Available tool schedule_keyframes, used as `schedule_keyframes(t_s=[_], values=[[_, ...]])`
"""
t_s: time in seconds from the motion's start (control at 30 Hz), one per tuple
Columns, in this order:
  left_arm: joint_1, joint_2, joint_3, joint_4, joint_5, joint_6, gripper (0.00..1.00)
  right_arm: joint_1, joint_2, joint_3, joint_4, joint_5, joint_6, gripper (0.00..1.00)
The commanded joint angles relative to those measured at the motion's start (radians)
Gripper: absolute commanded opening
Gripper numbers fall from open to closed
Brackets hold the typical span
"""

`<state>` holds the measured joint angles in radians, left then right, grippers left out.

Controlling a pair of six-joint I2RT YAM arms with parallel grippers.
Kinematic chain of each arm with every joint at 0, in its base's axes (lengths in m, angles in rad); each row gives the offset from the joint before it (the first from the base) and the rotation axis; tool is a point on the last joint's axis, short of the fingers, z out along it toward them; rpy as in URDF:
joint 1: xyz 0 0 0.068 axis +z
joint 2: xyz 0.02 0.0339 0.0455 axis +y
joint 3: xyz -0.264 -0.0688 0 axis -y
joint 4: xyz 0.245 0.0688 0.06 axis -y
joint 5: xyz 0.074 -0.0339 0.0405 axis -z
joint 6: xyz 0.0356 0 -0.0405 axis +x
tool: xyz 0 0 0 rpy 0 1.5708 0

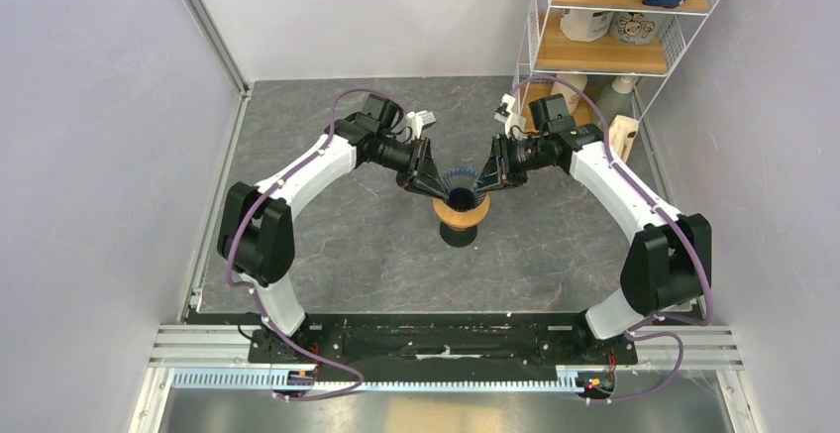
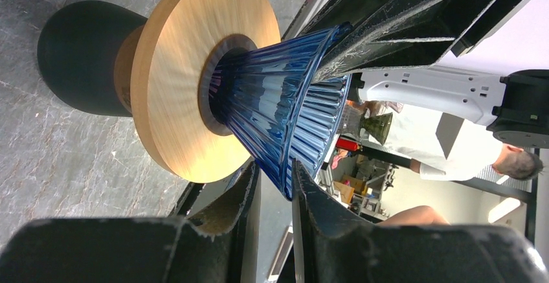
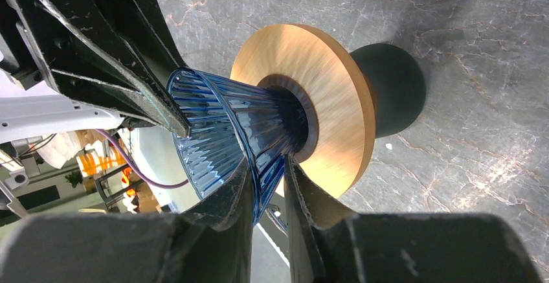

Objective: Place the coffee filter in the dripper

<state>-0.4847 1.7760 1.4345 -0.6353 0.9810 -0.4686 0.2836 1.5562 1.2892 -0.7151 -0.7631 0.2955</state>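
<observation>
The coffee filter, a dark-blue ribbed cone, sits foot-down in the hole of the dripper, a flat orange ring (image 1: 462, 215) on a dark vessel (image 1: 459, 236) at mid-table. My left gripper (image 1: 439, 189) is shut on the coffee filter's left rim and my right gripper (image 1: 483, 185) on its right rim. In the left wrist view the gripper (image 2: 277, 169) straddles the coffee filter's (image 2: 278, 101) wall. In the right wrist view the gripper (image 3: 267, 166) pinches the coffee filter's (image 3: 226, 127) wall. The inside of the cone looks bare. The coffee filter is in view.
A wire shelf (image 1: 624, 52) with bags and containers stands at the back right, with a wooden block (image 1: 622, 138) beside it on the floor. Grey walls close in both sides. The orange ring (image 2: 175, 89) (image 3: 330, 101) juts out wider than the vessel (image 2: 78, 56) (image 3: 395, 89).
</observation>
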Motion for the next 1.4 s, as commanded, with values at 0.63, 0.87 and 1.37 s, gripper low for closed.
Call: schedule_keyframes(t_s=[0.63,0.87,1.37], values=[[-0.006,0.070,0.008,-0.082,-0.013,0.131,0.26,-0.021,0.068,0.013,0.012,0.077,-0.041,0.25],[0.000,0.083,0.004,-0.082,-0.010,0.134,0.26,-0.021,0.079,0.014,0.012,0.084,-0.042,0.25],[0.001,0.093,0.020,-0.083,-0.032,0.139,0.29,-0.023,0.080,-0.006,0.029,0.105,-0.072,0.25]])
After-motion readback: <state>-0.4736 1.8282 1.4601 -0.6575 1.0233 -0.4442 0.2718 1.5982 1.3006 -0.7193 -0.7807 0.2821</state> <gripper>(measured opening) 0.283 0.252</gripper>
